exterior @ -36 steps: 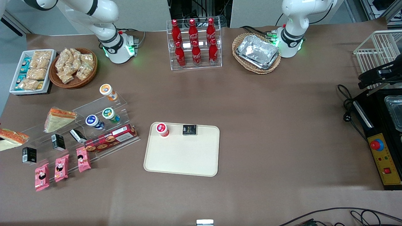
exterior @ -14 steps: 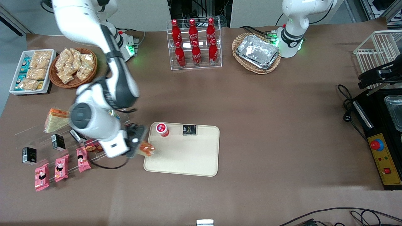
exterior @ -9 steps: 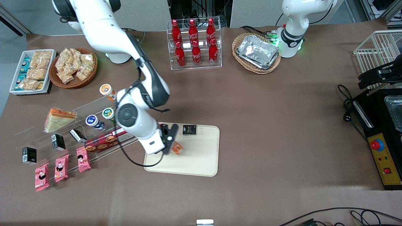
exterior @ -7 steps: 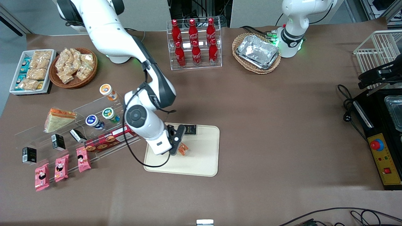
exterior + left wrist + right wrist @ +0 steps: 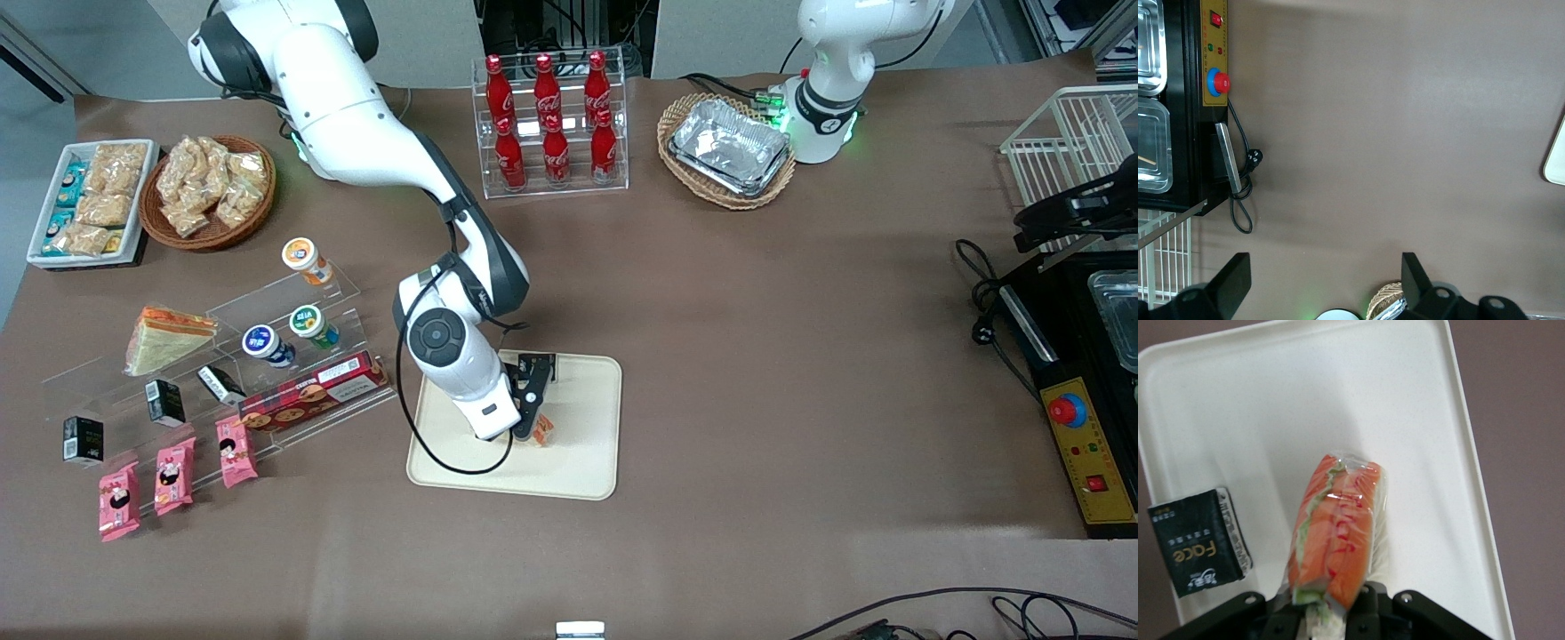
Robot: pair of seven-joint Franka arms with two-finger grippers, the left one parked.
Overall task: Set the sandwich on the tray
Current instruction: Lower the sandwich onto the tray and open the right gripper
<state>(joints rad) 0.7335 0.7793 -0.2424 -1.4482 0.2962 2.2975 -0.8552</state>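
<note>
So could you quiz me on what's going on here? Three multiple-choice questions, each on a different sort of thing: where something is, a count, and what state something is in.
1. Where is the gripper?
A. over the wicker basket of snacks
B. over the tray
C. beside the cola rack

2. How many red cola bottles stand in the clear rack?
A. four
B. six
C. eight

3. What is the state of the wrapped sandwich?
A. held in the gripper
B. lying flat on the tray
C. resting on the clear display step

Answers: 1 B, the front view shows the gripper above the cream tray's middle. 2 B, two rows of three. 3 A, the right wrist view shows the sandwich's end between the fingers, above the tray.
</note>
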